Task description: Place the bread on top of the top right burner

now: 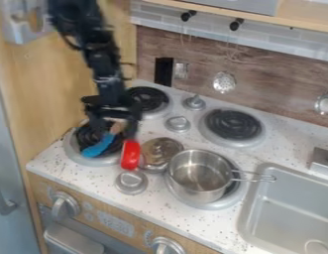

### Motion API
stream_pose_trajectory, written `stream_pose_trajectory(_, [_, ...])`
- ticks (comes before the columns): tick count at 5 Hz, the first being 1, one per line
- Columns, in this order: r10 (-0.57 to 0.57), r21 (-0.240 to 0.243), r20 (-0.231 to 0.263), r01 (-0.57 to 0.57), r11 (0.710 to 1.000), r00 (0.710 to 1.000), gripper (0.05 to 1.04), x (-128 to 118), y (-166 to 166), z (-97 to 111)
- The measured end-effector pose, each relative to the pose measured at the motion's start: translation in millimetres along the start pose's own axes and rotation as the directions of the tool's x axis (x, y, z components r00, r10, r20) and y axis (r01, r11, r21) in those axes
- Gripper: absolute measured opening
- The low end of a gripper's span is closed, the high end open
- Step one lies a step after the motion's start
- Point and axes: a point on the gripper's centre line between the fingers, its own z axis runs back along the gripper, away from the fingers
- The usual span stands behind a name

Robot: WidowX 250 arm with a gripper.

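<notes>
Black metal pincer (115,130) over near-left black coil burner (85,137), its grip impossible to tell, blue-headed utensil (98,148) below, glossy red object (130,155) beside round metal lid (161,150).

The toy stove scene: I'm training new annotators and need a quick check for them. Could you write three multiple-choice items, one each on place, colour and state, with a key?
1. In which corner of the white speckled stove top does the silver metal pot stand?
A. top left
B. bottom right
C. top right

2. What colour is the head of the utensil at the black-coiled bottom left burner?
A. blue
B. yellow
C. green

3. How is the pot set?
A. upside down
B. lying on its side
C. upright, open at the top

Key:
1. B: the pot sits over the bottom right burner, whose rim shows around its base.
2. A: the head over that burner's rim is plainly blue.
3. C: its mouth faces up and its inner floor shows.
</notes>
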Motion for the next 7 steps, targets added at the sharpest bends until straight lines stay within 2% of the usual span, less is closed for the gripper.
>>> stream_pose_trajectory(1, [-0.002, 0.003, 0.016, 0.002, 1.000, 1.000, 0.999, 5, -21, -3])
stream_pose_trajectory(2, [0.040, 0.019, -0.005, -0.040, 0.999, 0.999, 0.999, 1, -20, -15])
stream_pose_trajectory(3, [0.065, 0.038, -0.055, -0.063, 0.997, 0.996, 0.999, -3, -16, -24])
stream_pose_trajectory(4, [0.086, 0.062, -0.084, -0.081, 0.995, 0.993, 0.999, -6, -11, -30])
stream_pose_trajectory(5, [0.091, 0.060, -0.140, -0.084, 0.995, 0.986, 0.999, -7, -9, -52])
stream_pose_trajectory(6, [0.104, 0.053, -0.164, -0.096, 0.994, 0.981, 0.938, 0, -14, -67])
stream_pose_trajectory(7, [0.087, 0.065, -0.157, -0.078, 0.995, 0.984, 0.716, 0, -13, -67])
